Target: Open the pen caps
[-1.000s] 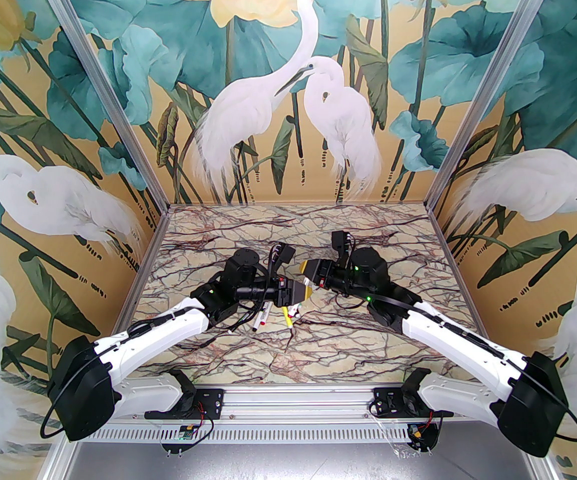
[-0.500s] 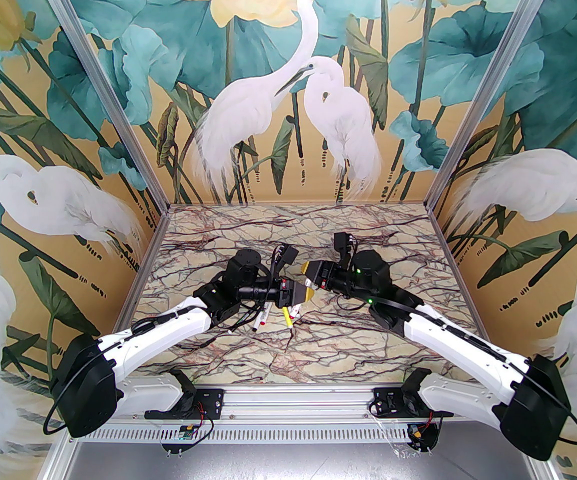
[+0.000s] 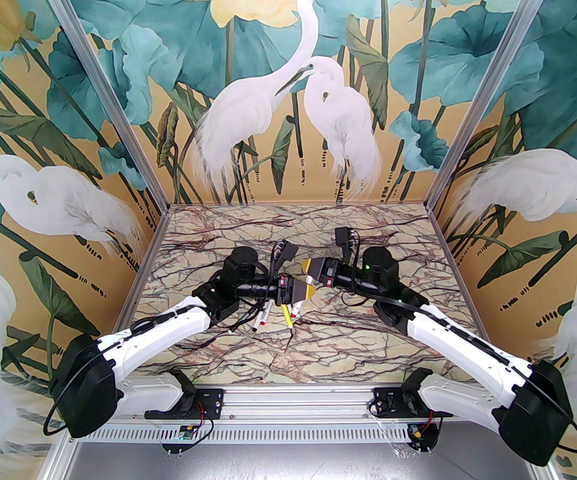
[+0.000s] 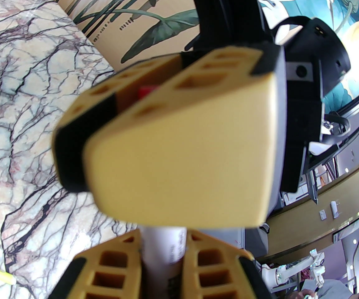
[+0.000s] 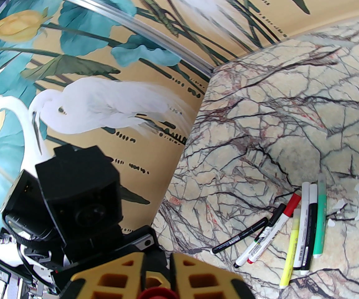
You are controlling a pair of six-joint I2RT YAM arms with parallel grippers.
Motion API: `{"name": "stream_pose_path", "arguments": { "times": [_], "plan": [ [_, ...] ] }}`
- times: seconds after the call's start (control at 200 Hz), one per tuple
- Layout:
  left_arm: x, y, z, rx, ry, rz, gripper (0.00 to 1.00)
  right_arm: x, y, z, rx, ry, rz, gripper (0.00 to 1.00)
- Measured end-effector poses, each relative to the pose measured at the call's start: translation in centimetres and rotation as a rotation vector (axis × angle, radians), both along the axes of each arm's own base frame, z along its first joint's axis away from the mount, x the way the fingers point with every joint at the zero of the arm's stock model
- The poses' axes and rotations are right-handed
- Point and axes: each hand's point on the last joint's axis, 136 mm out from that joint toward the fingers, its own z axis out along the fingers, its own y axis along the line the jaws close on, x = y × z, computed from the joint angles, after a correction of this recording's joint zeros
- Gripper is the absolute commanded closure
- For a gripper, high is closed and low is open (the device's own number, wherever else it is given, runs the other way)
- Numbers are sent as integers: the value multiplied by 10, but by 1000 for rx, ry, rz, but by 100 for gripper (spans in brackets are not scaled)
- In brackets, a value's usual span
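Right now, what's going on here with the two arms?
Both arms meet mid-air over the table. The left gripper is shut on a white pen barrel, and the right gripper is shut on a red cap, set up for a pull apart. Whether the cap is off yet can't be told. Seven more pens lie together on the marble below.

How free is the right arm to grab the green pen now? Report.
Probably not yet: the right gripper is shut on the red cap. The green pen itself lies uncovered on the table.
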Motion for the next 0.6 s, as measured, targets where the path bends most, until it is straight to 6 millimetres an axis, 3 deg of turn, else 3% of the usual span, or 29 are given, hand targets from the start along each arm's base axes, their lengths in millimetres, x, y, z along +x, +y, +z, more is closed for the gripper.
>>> {"name": "stream_pose_path", "arguments": {
  "times": [0.435, 0.6],
  "plan": [
    [14, 4, 6, 29, -72, 86, 100, 16, 5, 8, -74, 2, -31, 87],
    [19, 5, 2, 61, -88, 125, 100, 23, 4, 1, -118, 42, -63, 87]
  ]
}}
